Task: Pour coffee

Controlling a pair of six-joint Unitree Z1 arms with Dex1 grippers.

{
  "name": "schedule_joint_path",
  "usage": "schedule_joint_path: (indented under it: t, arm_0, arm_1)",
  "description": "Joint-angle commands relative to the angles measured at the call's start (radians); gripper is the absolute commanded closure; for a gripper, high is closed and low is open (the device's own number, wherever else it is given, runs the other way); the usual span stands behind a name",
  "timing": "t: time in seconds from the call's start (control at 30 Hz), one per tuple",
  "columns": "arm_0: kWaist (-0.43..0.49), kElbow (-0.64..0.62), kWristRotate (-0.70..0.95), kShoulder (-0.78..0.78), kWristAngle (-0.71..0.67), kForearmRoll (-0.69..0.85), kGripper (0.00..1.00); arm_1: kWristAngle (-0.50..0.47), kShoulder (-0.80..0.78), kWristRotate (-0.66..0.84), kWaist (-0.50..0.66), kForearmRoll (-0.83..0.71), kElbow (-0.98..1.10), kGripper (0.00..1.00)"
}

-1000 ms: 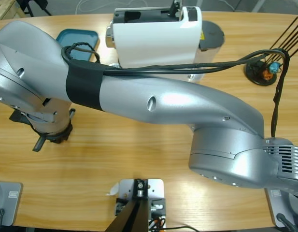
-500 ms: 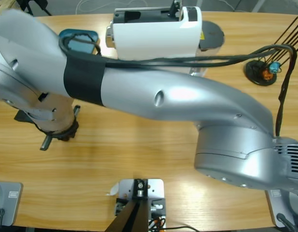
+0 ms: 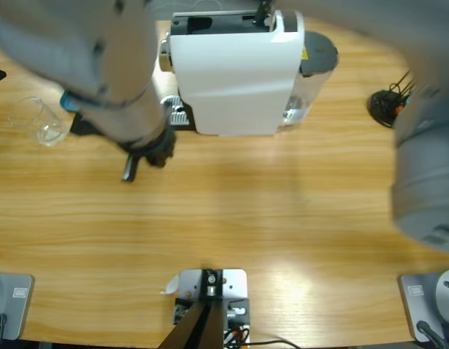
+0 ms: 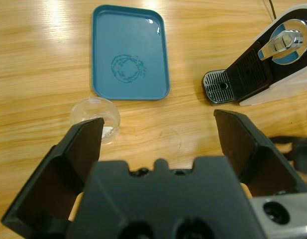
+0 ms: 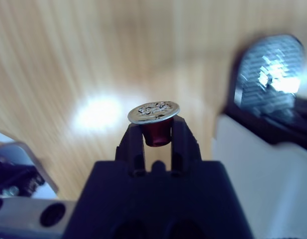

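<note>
Swung up-table since earlier; right gripper (image 5: 153,130) pinching dark-red foil-lidded capsule (image 5: 154,119). Left gripper (image 4: 163,144) wide open, empty, above clear glass (image 4: 95,118), teal tray (image 4: 128,52).

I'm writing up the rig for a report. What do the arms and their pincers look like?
The arm in the high view is a thick, rounded silver-grey tube ending in a black wrist. The left pincer has a boxy black body and two broad, flat, wedge-shaped black jaws. The right pincer is also black, with a silver bracket beside its body.

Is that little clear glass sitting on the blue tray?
No, in the left wrist view the clear glass stands on the bare wooden table, just off the teal tray's near corner.
</note>
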Motion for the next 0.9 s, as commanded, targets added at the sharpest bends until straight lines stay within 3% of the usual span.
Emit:
schedule_joint_path:
  t: [0.03, 0.17, 0.4, 0.6, 0.9]
  arm_0:
    - [-0.025, 0.036, 0.012, 0.026, -0.014, -0.007, 0.036]
    - [-0.026, 0.036, 0.012, 0.023, -0.014, -0.007, 0.036]
    - [-0.029, 0.035, 0.012, 0.027, -0.014, -0.008, 0.036]
    - [-0.03, 0.034, 0.012, 0.027, -0.016, -0.01, 0.036]
    - [-0.034, 0.034, 0.012, 0.028, -0.019, -0.013, 0.036]
  arm_1:
    - [0.096, -0.118, -0.045, -0.098, 0.105, -0.562, 1.0]
    - [0.128, -0.144, -0.097, -0.137, 0.11, -0.562, 1.0]
    - [0.091, -0.217, -0.206, -0.183, 0.124, -0.549, 1.0]
    - [0.09, -0.241, -0.149, -0.183, 0.11, -0.547, 1.0]
    - [0.034, -0.246, -0.232, -0.183, -0.007, -0.556, 1.0]
